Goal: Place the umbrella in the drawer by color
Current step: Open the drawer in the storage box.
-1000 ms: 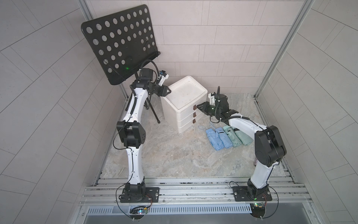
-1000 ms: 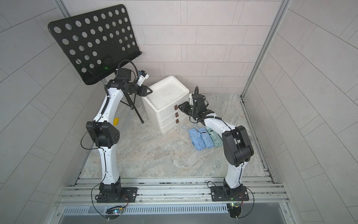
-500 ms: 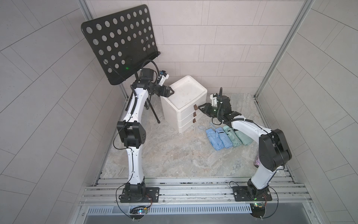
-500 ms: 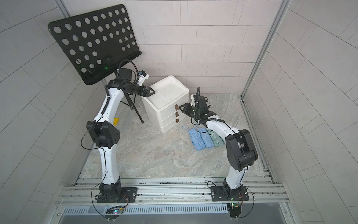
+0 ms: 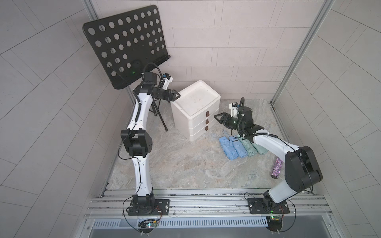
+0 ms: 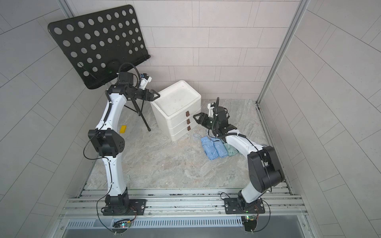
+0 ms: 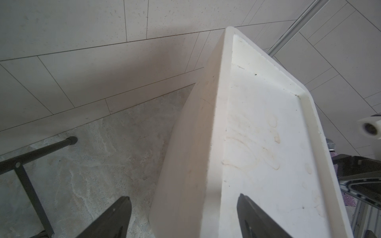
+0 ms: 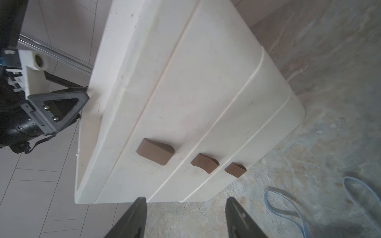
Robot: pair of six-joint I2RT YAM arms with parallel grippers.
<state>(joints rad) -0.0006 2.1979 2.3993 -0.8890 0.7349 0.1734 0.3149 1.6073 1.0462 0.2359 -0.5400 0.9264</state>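
The white cabinet (image 5: 195, 103) has three shut drawers with brown handles (image 8: 155, 151). On the floor to its right lie two blue umbrellas (image 5: 226, 147) and two green umbrellas (image 5: 247, 147), folded and side by side. A glittery purple microphone (image 5: 276, 168) lies by the right arm's elbow. My left gripper (image 5: 177, 95) is open, its fingers straddling the cabinet's top left corner (image 7: 183, 197). My right gripper (image 5: 216, 117) is open and empty, level with the top handle and a short way from it (image 8: 186, 198).
A black perforated music stand (image 5: 125, 45) rises behind the left arm, its tripod legs (image 5: 160, 117) beside the cabinet. A small yellow item (image 6: 123, 129) lies on the floor at the left. A blue umbrella strap (image 8: 288, 206) loops on the floor near the bottom drawer.
Both grippers have opened. The right arm's elbow has swung right and toward the front, while its gripper stays in front of the drawers. The left arm has hardly moved.
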